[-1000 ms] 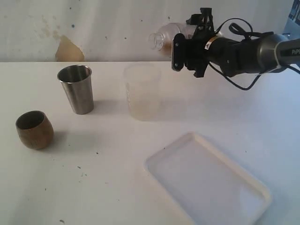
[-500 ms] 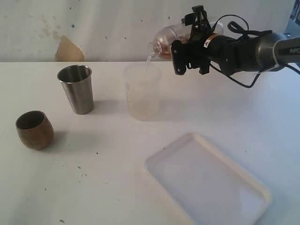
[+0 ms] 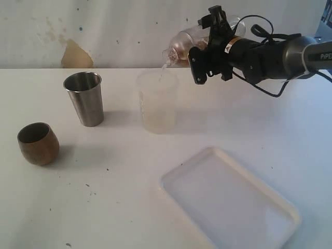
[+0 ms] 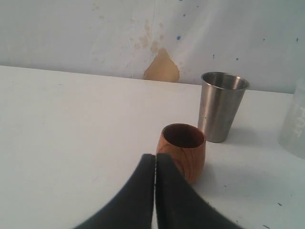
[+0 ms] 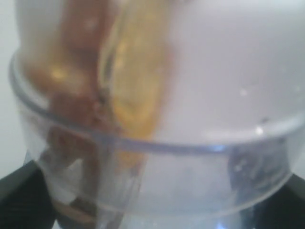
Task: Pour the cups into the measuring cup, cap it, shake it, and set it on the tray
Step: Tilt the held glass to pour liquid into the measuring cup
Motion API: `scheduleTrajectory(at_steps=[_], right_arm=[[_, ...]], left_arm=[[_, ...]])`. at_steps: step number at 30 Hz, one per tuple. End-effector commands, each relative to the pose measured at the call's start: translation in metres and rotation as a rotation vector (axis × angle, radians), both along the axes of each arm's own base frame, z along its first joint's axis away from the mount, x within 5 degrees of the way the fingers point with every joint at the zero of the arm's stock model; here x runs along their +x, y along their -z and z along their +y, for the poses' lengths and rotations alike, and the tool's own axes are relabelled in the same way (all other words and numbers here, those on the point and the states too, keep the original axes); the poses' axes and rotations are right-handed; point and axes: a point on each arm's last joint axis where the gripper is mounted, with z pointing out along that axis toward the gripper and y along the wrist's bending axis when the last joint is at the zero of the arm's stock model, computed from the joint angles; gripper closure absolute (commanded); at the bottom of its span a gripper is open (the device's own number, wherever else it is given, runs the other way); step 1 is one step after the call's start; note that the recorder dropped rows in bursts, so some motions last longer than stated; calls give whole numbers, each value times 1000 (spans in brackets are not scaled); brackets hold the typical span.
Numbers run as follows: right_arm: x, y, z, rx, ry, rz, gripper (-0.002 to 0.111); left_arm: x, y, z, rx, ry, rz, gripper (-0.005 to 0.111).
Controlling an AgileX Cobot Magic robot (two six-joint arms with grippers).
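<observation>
The right pincer [image 3: 205, 45] squeezes the clear bottle [image 3: 179, 44] mid-wall, mouth toward nine o'clock; it looks light and slippery; the left pincer [image 4: 155, 191] is shut, empty

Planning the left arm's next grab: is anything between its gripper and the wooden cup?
Nothing visible does. In the left wrist view the shut left gripper points toward the wooden cup, and nothing shows between them. The steel tumbler stands beyond the cup, apart from it.
</observation>
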Motion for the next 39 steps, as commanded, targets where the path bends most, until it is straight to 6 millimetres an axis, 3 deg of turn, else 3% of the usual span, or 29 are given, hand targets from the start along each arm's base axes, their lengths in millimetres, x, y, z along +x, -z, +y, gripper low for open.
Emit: scheduleTrajectory(at_steps=[1,19,39], right_arm=[[1,-27,1,26,-10,-165,108],[1,-29,2,-107,-30,-208,108],[1,-32,2,-118,-32,-250,108]], left_arm=[[0,1,0,-4,-1,-4,106],[0,1,0,-4,-1,-4,106],[0,1,0,-4,-1,-4,106]])
